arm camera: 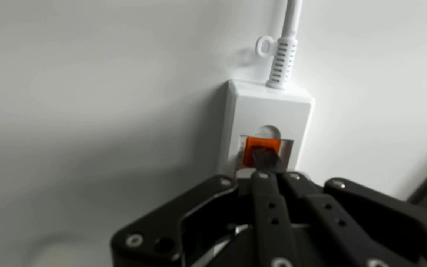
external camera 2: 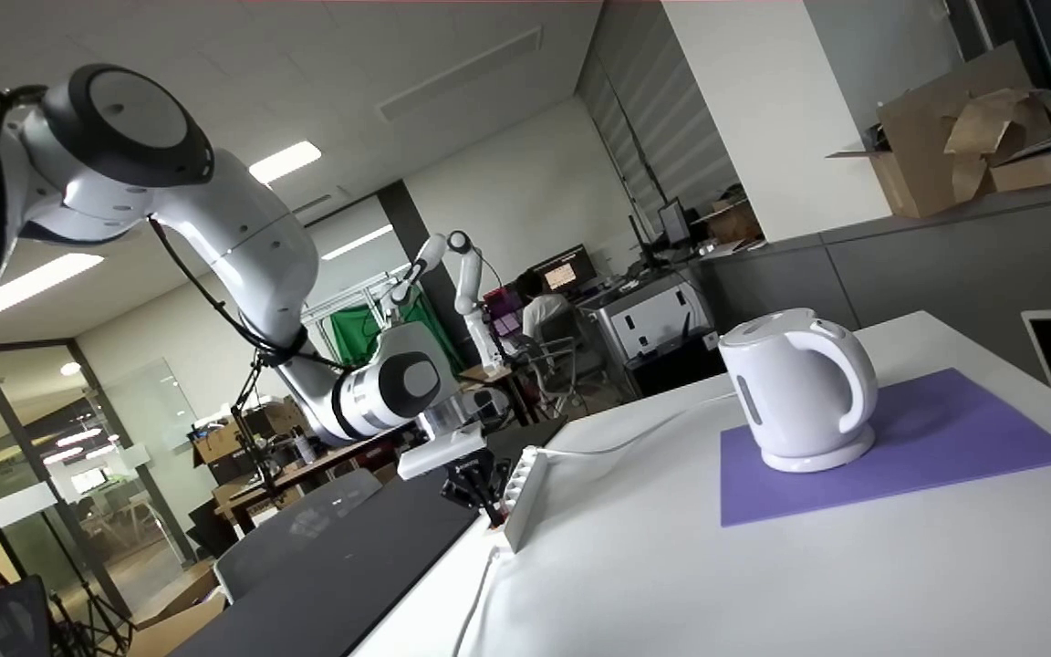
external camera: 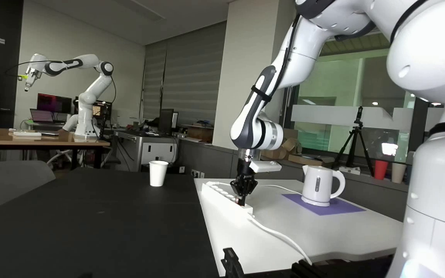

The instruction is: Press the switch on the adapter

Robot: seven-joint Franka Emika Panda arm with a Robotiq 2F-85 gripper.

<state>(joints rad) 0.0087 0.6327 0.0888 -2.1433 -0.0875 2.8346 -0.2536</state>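
Observation:
The adapter is a long, narrow white power strip (external camera: 248, 209) on the white table, seen in both exterior views (external camera 2: 530, 493). Its cord end shows in the wrist view (arm camera: 271, 111). The switch (arm camera: 260, 142) is an orange-red button near that end, partly covered by my fingertips. My gripper (arm camera: 267, 155) is shut with nothing between its fingers. It points down and its tips appear to touch the switch. In both exterior views the gripper (external camera: 241, 200) is right over the near end of the strip (external camera 2: 493, 516). How deep the switch is pressed cannot be told.
A white kettle (external camera: 317, 185) stands on a purple mat (external camera 2: 963, 447) on the white table. A white cord (external camera: 280, 234) runs from the strip's near end. A white cup (external camera: 157, 173) stands on the black table (external camera: 99, 216) beside the white one.

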